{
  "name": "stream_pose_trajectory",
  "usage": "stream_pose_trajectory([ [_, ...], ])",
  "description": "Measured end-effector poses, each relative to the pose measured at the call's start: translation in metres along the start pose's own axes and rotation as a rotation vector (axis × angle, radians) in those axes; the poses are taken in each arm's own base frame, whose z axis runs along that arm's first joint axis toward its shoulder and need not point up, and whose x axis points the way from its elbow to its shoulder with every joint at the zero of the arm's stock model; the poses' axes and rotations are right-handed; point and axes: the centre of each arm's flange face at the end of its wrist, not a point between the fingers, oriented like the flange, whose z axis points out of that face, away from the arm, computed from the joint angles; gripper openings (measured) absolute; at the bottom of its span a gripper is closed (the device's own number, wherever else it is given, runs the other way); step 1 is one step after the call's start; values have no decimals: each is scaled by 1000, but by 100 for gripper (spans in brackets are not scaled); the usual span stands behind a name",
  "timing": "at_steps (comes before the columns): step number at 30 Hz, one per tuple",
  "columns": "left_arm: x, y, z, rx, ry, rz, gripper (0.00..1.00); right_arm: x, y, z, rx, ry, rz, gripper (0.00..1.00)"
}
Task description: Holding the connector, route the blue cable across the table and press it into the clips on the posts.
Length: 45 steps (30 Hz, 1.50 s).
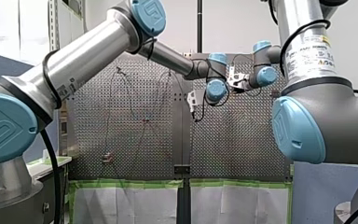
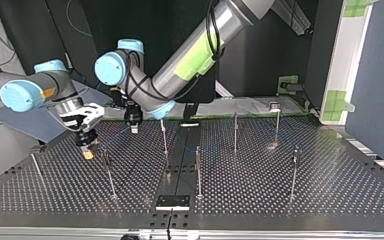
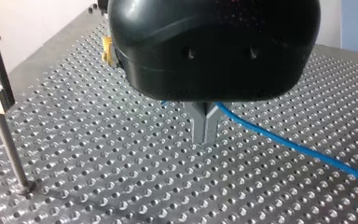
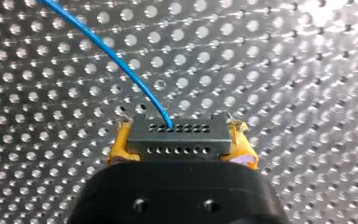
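The connector [image 4: 177, 133] is pinched in the right gripper [image 4: 182, 147].
Yellow pads [image 4: 120, 147] clamp it above the perforated table [image 4: 284, 93]; the blue cable [image 4: 107, 51] leaves it and crosses the base of the left gripper [image 3: 205, 133], whose fingertips are pressed together.

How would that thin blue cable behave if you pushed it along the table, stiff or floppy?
Probably floppy: the blue cable leaves the connector in a soft curve, so pushing would likely bend it, not slide it. It looks thin and likely light. Being round on a perforated table, it may roll sideways easily.
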Motion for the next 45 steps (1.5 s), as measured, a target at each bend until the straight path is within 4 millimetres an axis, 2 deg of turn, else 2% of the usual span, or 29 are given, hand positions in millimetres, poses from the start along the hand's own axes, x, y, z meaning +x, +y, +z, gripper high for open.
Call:
stream_pose_trajectory([
  [7, 0, -11, -13, 20, 4, 5, 1, 15, -9, -8, 3, 4, 5, 0],
  [15, 4, -30, -32, 56, 6, -3, 1, 19, -15, -15, -3, -6, 1, 0],
  [20, 4, -37, -36, 68, -7, -18, 1, 34, -21, -25, -8, 11, -3, 0],
  [29, -1, -41, -32, 77, -44, -92, 1, 72, -29, -43, -9, 70, -7, 0],
  [39, -40, -44, -11, 71, -133, -249, 1, 76, -29, -45, -11, 76, -8, 0],
  [45, -41, -39, -11, 46, -120, -289, 1, 75, -31, -45, -7, 76, -10, 0],
])
